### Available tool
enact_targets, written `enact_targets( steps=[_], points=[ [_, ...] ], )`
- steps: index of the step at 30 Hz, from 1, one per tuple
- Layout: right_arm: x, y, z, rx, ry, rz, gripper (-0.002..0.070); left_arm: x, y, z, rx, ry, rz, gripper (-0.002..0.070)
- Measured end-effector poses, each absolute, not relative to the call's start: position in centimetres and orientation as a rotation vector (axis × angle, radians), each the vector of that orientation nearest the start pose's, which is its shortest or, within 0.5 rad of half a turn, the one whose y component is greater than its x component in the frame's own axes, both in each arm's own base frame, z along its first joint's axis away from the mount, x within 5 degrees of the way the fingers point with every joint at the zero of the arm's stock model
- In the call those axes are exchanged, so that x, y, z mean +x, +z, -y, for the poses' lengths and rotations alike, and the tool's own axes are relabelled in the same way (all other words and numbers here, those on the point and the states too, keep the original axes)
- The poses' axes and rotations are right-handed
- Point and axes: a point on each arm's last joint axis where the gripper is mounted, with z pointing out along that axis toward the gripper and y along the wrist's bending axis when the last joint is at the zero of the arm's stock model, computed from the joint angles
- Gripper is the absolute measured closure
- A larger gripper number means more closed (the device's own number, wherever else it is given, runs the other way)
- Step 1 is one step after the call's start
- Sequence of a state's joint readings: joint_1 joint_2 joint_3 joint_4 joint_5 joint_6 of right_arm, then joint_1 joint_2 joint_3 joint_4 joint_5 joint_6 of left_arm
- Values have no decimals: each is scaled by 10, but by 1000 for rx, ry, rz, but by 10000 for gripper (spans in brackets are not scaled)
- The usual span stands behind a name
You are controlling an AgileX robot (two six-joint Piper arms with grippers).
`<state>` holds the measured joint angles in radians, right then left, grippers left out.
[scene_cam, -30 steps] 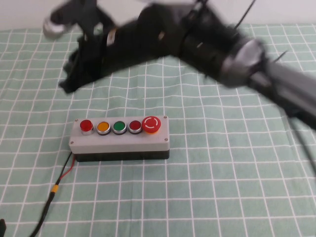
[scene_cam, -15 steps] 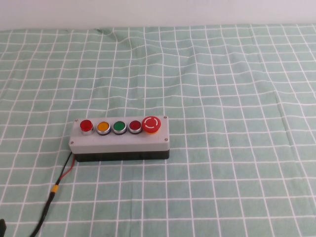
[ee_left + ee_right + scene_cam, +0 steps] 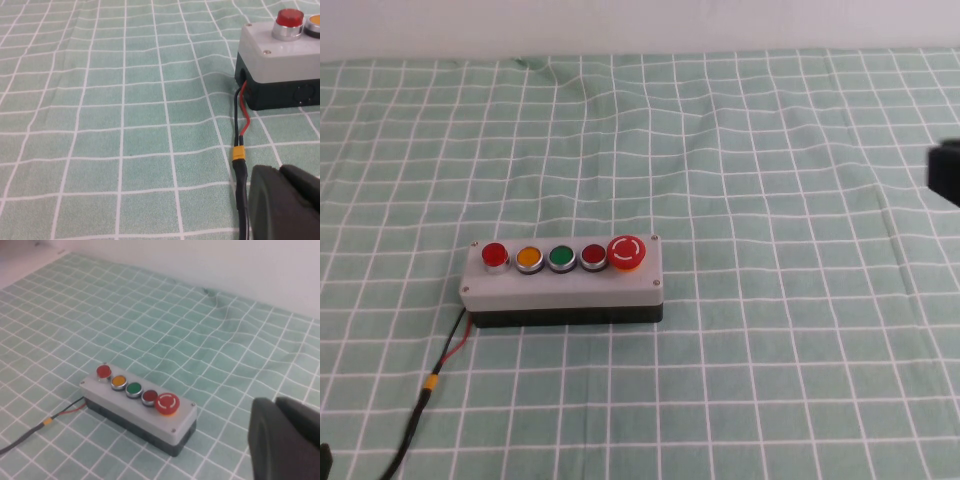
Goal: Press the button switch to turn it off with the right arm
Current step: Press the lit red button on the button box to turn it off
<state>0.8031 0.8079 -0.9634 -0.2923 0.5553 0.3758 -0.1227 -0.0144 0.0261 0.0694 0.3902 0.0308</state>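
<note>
The grey button box [image 3: 560, 287] sits left of centre on the green checked cloth. Its top carries a red button [image 3: 495, 254], an orange one [image 3: 529, 257], a green one [image 3: 561, 257], another red one [image 3: 593, 256] and a large red mushroom button [image 3: 626, 252]. Only a dark piece of my right arm [image 3: 946, 172] shows at the high view's right edge, far from the box. In the right wrist view the right gripper [image 3: 274, 404] is shut and empty, well off the box [image 3: 140, 412]. My left gripper [image 3: 280, 172] is shut beside the cable, near the box's left end [image 3: 280, 75].
A black cable [image 3: 425, 395] with a red wire and a yellow connector [image 3: 239, 154] runs from the box's left end toward the near left corner. The cloth [image 3: 770, 300] is wrinkled at the back, where it meets a white wall [image 3: 640, 25].
A second ago my right arm swept, blurred, across the far side of the table. It then left the high view, and now only a dark piece shows at the right edge. The box has not moved.
</note>
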Motion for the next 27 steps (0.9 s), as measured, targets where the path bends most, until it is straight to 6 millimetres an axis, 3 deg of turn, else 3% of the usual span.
enact_targets(
  steps=[6, 10, 21, 27],
  points=[
    [82, 395, -65, -492, 540, -1719, 690, 52, 170, 4, 187, 6, -1875, 678],
    [65, 390, -52, -448, 631, -1751, 691, 52, 170, 4, 187, 6, -1875, 678],
    [56, 388, -43, -370, 680, -1790, 692, 52, 170, 4, 187, 6, -1875, 678],
    [56, 379, -18, -193, 359, -1752, 692, 52, 170, 4, 187, 6, -1875, 678]
  ],
)
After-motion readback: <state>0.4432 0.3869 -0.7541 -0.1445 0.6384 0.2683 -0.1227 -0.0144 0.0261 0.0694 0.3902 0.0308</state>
